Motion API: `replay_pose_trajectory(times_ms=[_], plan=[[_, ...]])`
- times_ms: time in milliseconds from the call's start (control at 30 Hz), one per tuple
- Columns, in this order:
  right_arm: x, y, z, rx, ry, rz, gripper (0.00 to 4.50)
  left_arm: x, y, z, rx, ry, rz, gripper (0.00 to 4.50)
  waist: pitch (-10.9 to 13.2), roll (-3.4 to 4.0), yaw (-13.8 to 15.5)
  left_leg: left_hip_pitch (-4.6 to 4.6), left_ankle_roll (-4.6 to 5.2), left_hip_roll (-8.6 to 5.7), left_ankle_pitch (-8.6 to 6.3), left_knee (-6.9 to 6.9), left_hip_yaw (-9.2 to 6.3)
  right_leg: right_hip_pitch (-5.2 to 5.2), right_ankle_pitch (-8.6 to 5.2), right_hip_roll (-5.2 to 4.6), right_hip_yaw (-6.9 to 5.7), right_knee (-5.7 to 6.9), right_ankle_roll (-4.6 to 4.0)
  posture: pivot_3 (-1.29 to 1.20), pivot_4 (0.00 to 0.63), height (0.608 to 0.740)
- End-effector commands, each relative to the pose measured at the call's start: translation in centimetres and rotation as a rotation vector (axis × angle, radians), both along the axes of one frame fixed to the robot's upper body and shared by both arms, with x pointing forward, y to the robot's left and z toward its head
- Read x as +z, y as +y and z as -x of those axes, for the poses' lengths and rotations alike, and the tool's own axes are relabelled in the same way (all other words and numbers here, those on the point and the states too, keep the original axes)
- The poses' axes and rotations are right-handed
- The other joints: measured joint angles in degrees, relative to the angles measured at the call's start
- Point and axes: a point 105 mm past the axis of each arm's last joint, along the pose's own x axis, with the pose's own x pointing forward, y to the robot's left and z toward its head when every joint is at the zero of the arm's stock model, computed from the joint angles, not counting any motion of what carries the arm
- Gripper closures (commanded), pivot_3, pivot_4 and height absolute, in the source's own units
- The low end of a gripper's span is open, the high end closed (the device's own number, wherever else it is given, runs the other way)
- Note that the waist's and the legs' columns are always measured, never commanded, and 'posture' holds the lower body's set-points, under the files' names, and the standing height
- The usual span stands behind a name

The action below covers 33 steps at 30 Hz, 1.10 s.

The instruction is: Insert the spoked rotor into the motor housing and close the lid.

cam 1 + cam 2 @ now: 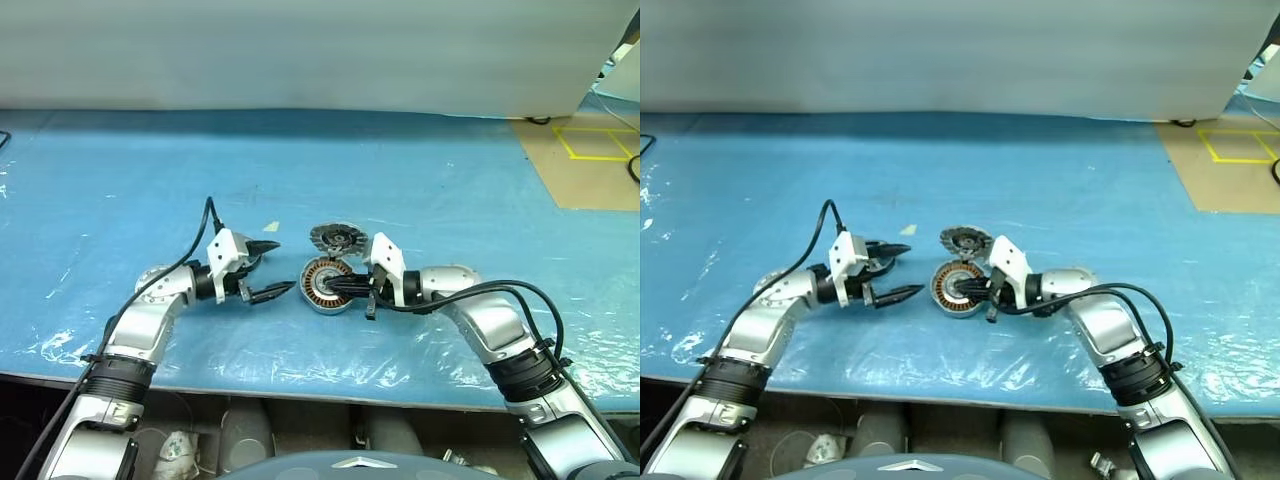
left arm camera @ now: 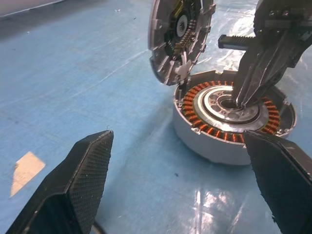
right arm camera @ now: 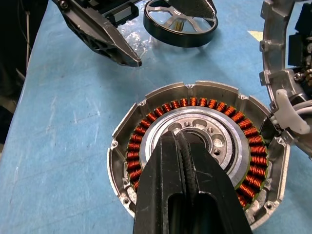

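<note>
The motor housing (image 1: 322, 285) lies on the blue table, its copper windings (image 3: 146, 126) ringing a silver hub. The lid (image 2: 179, 36) stands tilted up at the housing's far rim, its inner side showing. My right gripper (image 3: 183, 137) is shut with nothing held, its tips resting in the hub (image 2: 229, 102). My left gripper (image 1: 285, 266) hovers open a little to the left of the housing, pointing at it, nothing between its fingers (image 2: 87, 180). The spoked rotor (image 3: 180, 27), dark-rimmed with silvery spokes, lies flat on the table under the left hand.
A blue plastic sheet (image 1: 150, 180) covers the table, wrinkled near the front edge (image 1: 300, 375). A small pale tape scrap (image 1: 271, 226) lies behind the left gripper. A brown sheet with yellow tape lines (image 1: 590, 150) lies on the table's far right corner.
</note>
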Motion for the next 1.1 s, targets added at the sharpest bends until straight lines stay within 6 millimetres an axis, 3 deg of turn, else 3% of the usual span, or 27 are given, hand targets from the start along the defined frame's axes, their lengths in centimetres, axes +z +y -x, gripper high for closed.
replay_pose_trajectory(times_ms=[33, 500, 700, 1100], plan=[[1.0, 0.5, 0.3, 0.024, -0.025, -0.037, 4.46, 1.5, 1.3, -0.7, 0.023, -0.031, -0.007, 0.0, 0.0, 0.0, 0.01, 0.0, 0.0, 0.0, 0.0, 0.0, 0.0, 0.0, 0.0, 0.0, 0.0, 0.0, 0.0, 0.0, 0.15, 0.74], [1.0, 0.8, 0.7, 0.03, -0.03, -0.036, 4.46, 4.5, 5.3, -4.3, 0.065, 0.107, -0.154, 0.0, 0.0, 0.0, 0.06, -0.03, -0.01, -0.02, 0.01, 0.02, -0.02, 0.0, 0.0, 0.0, -0.03, 0.02, 0.0, 0.0, 0.15, 0.74], [1.0, 1.2, 0.6, 0.02, -0.032, -0.05, 4.5, 5.8, 6.4, -5.5, 0.042, 0.142, -0.24, 2.01, 0.0, 0.0, 0.06, -0.04, -0.01, -0.03, 0.01, 0.03, -0.03, 0.0, 0.0, 0.0, -0.03, 0.03, 0.0, 0.0, 0.15, 0.74], [2.5, 0.9, 1.7, 0.004, -0.094, -0.112, 4.5, 5.8, 5.9, -5.5, -0.099, 0.245, -0.397, 2.01, 0.01, -0.02, 0.33, -0.13, -0.02, -0.03, 0.01, 0.02, -0.12, 0.0, 0.0, -0.01, -0.05, 0.01, 0.0, 0.0, 0.15, 0.74]])
